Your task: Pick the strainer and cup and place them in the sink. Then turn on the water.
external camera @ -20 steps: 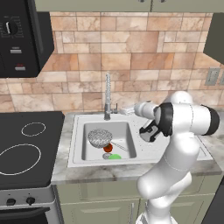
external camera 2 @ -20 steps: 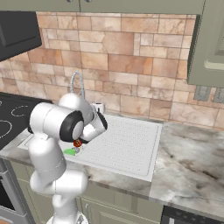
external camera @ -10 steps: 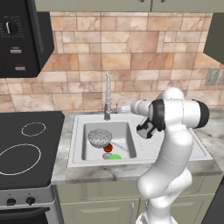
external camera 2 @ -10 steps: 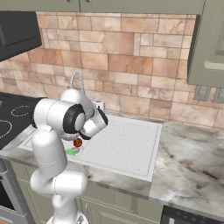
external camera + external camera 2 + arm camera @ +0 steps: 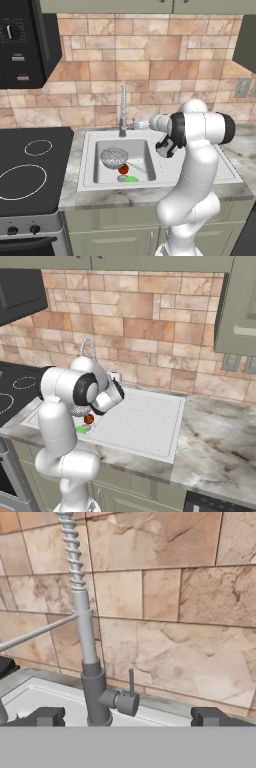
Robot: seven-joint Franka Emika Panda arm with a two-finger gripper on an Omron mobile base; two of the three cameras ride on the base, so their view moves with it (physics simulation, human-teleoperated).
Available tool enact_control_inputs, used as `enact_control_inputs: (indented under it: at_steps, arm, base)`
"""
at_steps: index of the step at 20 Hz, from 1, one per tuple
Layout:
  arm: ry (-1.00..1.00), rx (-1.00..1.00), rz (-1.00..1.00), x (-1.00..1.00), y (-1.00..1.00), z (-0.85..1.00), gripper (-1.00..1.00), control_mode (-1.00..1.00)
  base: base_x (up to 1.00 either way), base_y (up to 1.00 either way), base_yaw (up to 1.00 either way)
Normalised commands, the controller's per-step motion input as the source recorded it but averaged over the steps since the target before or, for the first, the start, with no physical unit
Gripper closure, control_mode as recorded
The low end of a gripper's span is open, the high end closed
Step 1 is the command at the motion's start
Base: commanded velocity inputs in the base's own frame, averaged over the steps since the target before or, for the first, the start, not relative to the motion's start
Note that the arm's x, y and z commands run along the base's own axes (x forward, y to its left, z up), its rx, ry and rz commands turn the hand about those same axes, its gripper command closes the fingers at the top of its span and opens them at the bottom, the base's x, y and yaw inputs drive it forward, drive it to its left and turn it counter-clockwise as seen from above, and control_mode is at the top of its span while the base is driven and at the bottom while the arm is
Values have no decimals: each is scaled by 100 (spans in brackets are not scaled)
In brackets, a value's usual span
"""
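Here the gripper is standing with its jaws spread wide and nothing between them, its two dark fingertips showing far apart at the bottom of the hand view. It is facing the base of the faucet, whose small lever is sticking up from a short side stub just ahead of the gap, apart from both tips. The coiled spring neck is rising out of the top of that view against the stone tile backsplash.

In the left base view the hand is hovering near the faucet at the back rim of the sink. Inside the basin the strainer is lying toward the left, with a small red ball just beside it and the cup lying near the front wall. The ribbed drainboard is stretching off to the robot's right, and a black cooktop is sitting on the left.
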Motion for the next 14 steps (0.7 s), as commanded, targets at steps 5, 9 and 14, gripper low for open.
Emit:
enact_control_inputs:
  at_steps: [5,9,14]
  arm:
    - [-5,1,0,13,-9,-25,-100,-100]
    - [-5,2,1,19,-3,-29,-100,-100]
    - [-2,2,1,14,0,-25,-100,-100]
  base:
    - [0,0,0]
    - [0,0,0]
    - [0,0,0]
